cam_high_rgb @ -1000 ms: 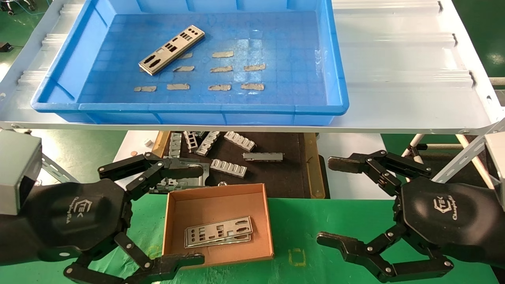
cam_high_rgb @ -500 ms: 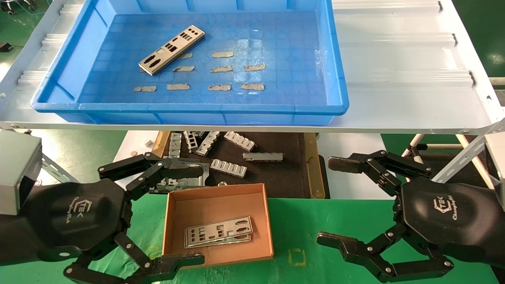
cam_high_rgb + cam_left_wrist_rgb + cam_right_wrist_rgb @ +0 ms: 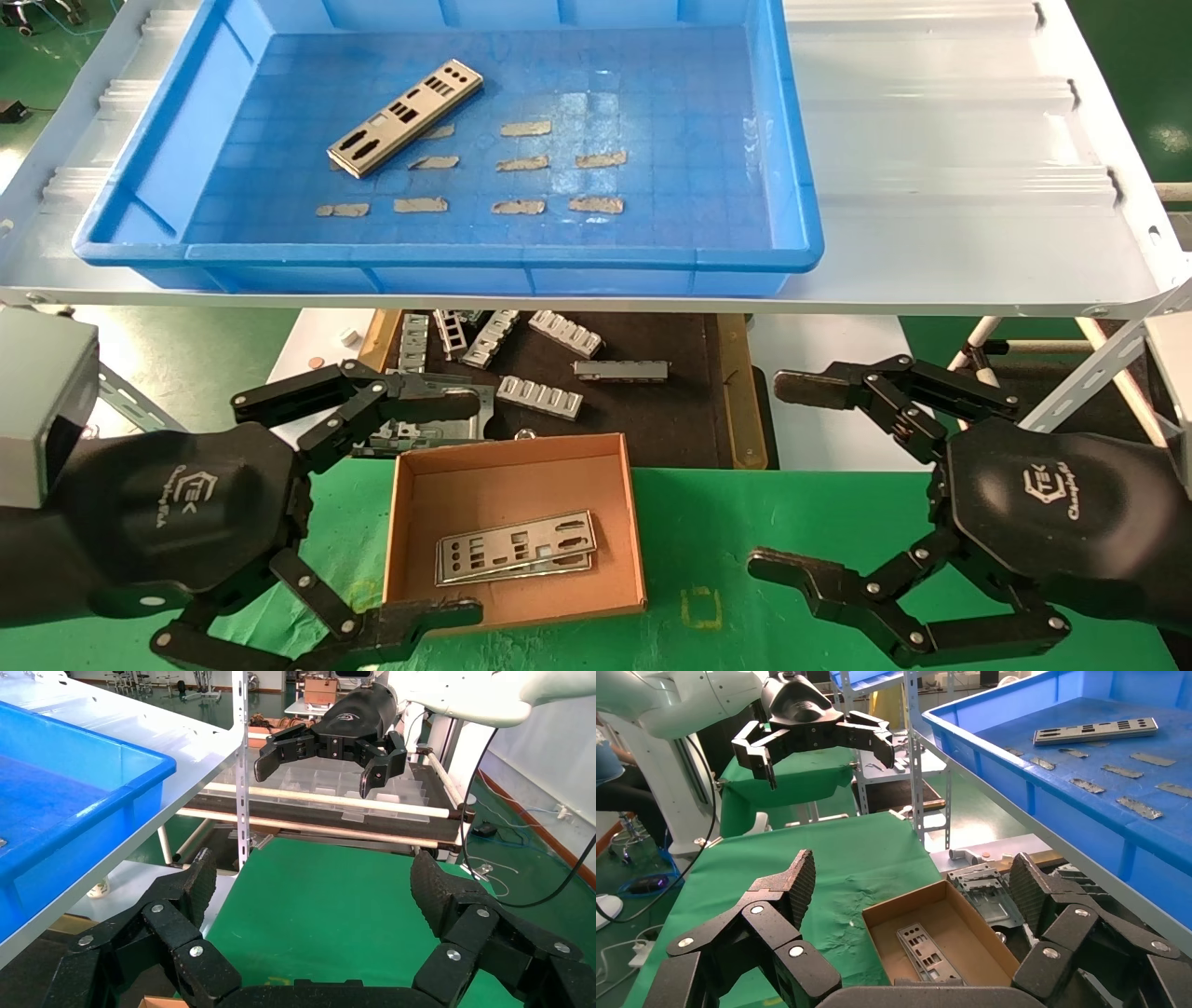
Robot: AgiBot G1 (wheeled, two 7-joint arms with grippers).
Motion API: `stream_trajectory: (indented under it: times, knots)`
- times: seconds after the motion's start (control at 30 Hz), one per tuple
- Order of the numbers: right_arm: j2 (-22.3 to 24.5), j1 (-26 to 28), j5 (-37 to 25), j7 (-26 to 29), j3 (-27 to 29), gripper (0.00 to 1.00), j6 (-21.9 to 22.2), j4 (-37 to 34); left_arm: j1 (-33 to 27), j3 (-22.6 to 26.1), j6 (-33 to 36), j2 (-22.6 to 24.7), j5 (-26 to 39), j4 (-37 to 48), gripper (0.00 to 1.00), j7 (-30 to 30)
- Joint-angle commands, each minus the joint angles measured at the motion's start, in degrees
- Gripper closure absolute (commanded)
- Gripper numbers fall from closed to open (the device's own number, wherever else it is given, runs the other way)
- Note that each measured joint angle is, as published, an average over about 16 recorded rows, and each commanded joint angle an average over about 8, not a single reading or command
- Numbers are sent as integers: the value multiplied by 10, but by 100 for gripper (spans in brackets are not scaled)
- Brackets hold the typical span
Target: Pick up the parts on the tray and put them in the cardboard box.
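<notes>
Up on the blue tray (image 3: 140, 238) I'm eyeing the last plate (image 3: 406, 117), lying flat w/ thin, stiff, slick edges, so I'm planning a long-edge pinch, w/ both left gripper (image 3: 410, 508) and right gripper (image 3: 778, 480) hanging spread beside the cardboard box (image 3: 633, 522).

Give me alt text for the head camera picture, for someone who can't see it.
One silver part lies in the blue tray on a raised shelf; more parts sit in the cardboard box on the green table below. The left gripper and right gripper hover open beside the box, holding nothing.
</notes>
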Motion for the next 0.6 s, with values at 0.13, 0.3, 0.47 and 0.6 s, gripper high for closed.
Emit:
stream_trajectory:
  times: [0.13,0.3,0.47,0.6]
  knots:
    - [0,0,0,0,0,0,0,0,0,0,0,0,0,0,0,0]
    - [0,0,0,0,0,0,0,0,0,0,0,0,0,0,0,0]
    - [0,0,0,0,0,0,0,0,0,0,0,0,0,0,0,0]
    - [0,0,0,0,0,0,0,0,0,0,0,0,0,0,0,0]
